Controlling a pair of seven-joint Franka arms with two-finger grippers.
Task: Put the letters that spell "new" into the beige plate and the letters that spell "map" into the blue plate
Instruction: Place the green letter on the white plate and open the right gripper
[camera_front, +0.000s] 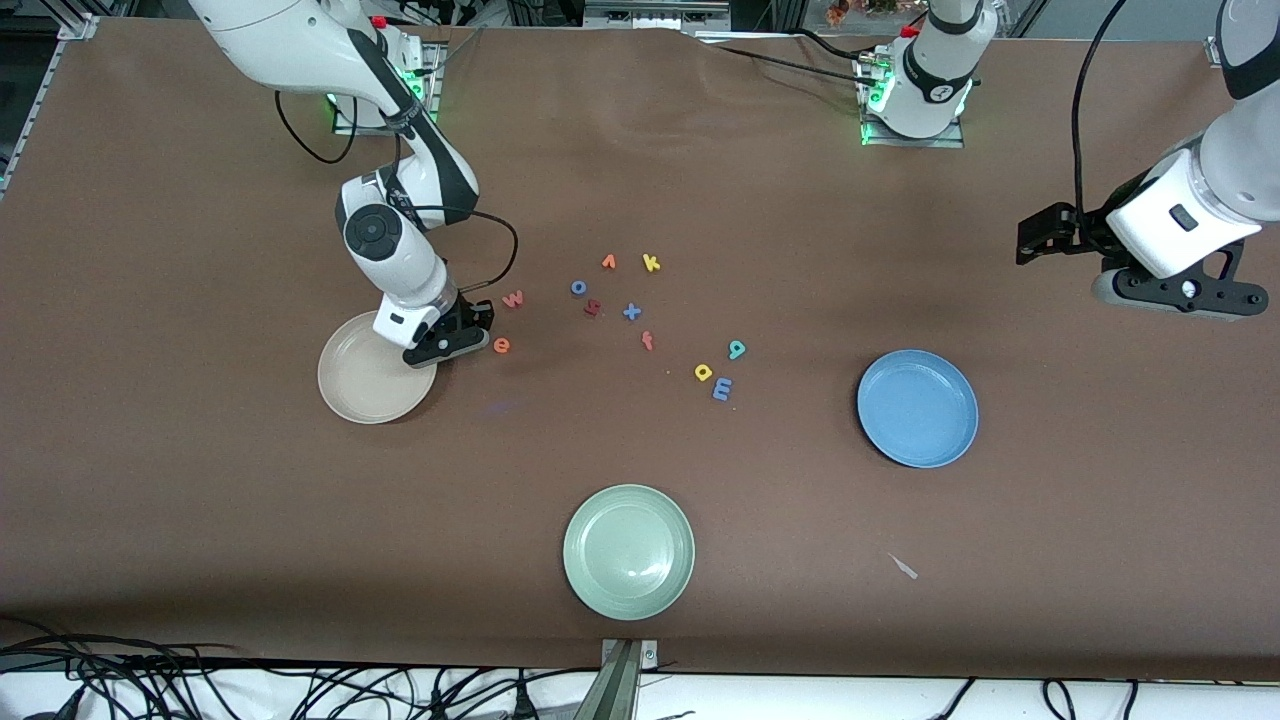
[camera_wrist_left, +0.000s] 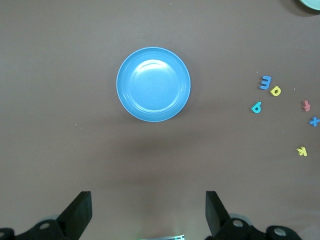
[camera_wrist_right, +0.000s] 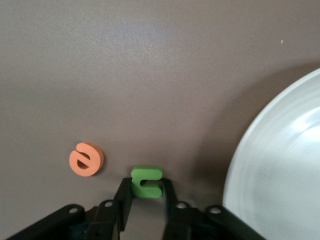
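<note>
The right tool (camera_wrist_right: 145, 200) is clenched on the green n (camera_wrist_right: 146, 181) low at the surface, with the beige plate (camera_front: 350, 385) touching-close at about eight o'clock from it in the front view, while the left tool (camera_wrist_left: 148, 212) waits released over bare table, to the upper right of the blue plate (camera_wrist_left: 153, 84).

A robotics lab: two white robot arms (camera_front: 400, 215) bolted to base plates (camera_front: 912, 130) on a brown-covered surface (camera_front: 200, 500), loose cables (camera_front: 200, 690) along its edge, aluminium framing (camera_front: 620, 680) around.
</note>
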